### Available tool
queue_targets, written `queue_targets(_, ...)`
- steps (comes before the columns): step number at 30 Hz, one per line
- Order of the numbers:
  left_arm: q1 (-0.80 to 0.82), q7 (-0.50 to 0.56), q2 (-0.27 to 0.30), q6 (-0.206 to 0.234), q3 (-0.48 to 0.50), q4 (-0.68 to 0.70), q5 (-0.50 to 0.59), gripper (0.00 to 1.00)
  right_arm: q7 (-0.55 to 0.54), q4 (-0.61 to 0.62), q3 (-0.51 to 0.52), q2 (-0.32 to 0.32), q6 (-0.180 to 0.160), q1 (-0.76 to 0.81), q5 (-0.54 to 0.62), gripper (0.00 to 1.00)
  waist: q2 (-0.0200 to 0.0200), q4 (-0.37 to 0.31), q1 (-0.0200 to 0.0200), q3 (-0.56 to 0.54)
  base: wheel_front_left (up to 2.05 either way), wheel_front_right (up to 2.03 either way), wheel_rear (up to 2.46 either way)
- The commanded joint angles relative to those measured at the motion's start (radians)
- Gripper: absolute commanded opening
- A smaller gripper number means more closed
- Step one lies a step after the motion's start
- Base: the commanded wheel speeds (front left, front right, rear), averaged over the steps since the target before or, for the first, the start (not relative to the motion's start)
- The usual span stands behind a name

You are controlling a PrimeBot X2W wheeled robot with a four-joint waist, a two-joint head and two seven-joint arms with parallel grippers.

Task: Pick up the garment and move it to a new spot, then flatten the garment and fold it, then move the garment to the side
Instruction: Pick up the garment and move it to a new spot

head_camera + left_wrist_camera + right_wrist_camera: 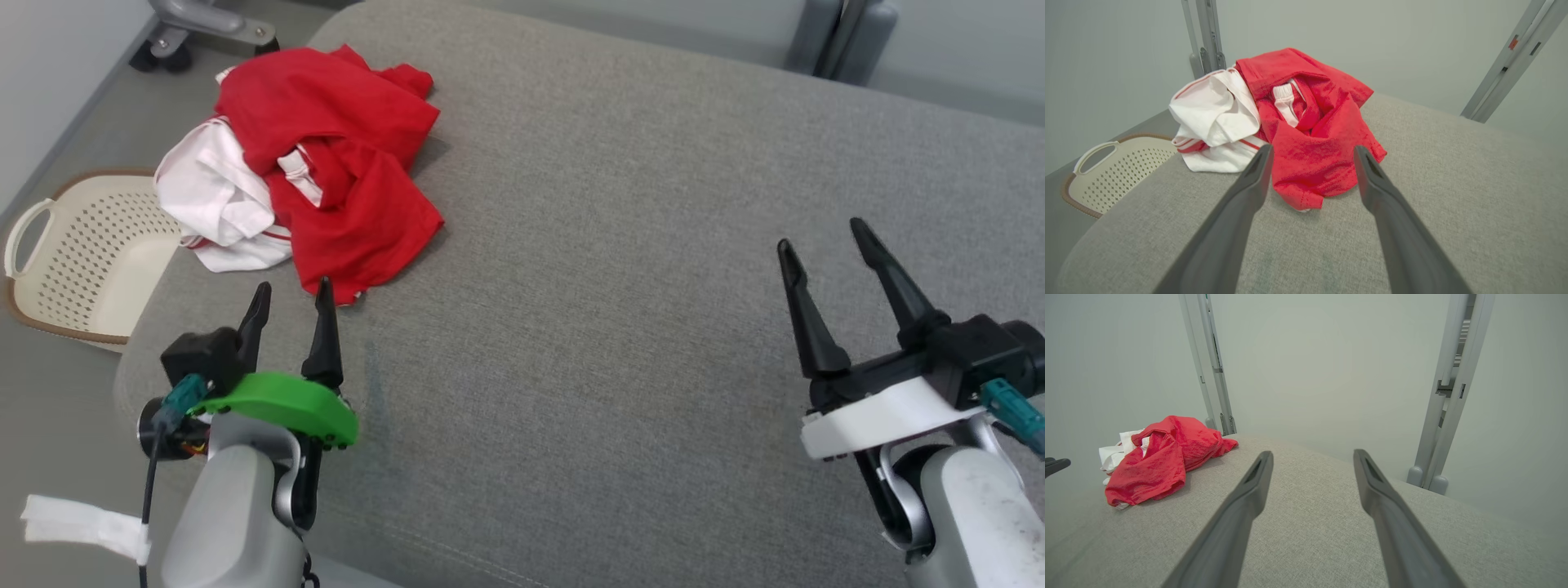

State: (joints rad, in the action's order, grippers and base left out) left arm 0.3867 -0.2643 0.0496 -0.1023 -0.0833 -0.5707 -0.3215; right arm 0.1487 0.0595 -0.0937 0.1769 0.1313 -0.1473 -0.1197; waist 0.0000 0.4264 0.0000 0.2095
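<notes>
Left gripper (294, 286), right gripper (821, 235): jaws spread, empty. Garment (343, 147) bunched at 11 o'clock; a shallow pinch could snag one layer, then slip.

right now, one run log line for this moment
phase: pre-grasp | garment: crumpled, far left of cushion, not gripped | left gripper: open, tips at its near hem | right gripper: open, over bare cushion

My left gripper (292, 286) sits low on my left, its two dark fingers parted, pointing forward and holding nothing, on a green wrist plate (286, 404) above the pale forearm (229, 523). My right gripper (821, 235) is at lower right on a white wrist plate (882, 416), fingers spread just as wide, leaning slightly left, empty.
</notes>
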Motion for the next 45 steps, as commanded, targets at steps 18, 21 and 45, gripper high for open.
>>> queue_targets(18,0.357,0.002,0.021,-0.027,0.033,-0.488,-0.179,0.0,-0.056,0.097,0.049,0.08,-0.001,-0.071,-0.011,1.0,0.0,-0.118,0.0,0.275,0.0,0.0,0.0)
queue_targets(21,0.322,0.001,0.038,-0.028,0.058,-0.43,-0.15,0.0,-0.047,0.091,0.055,0.073,-0.001,-0.067,-0.007,1.0,0.0,-0.115,0.0,0.253,0.0,0.0,0.0)
queue_targets(45,-0.006,0.0,0.007,-0.029,0.059,0.389,0.12,0.0,0.047,0.025,0.075,-0.053,-0.001,0.032,-0.007,1.0,0.0,-0.252,0.0,-0.029,0.0,0.0,0.0)
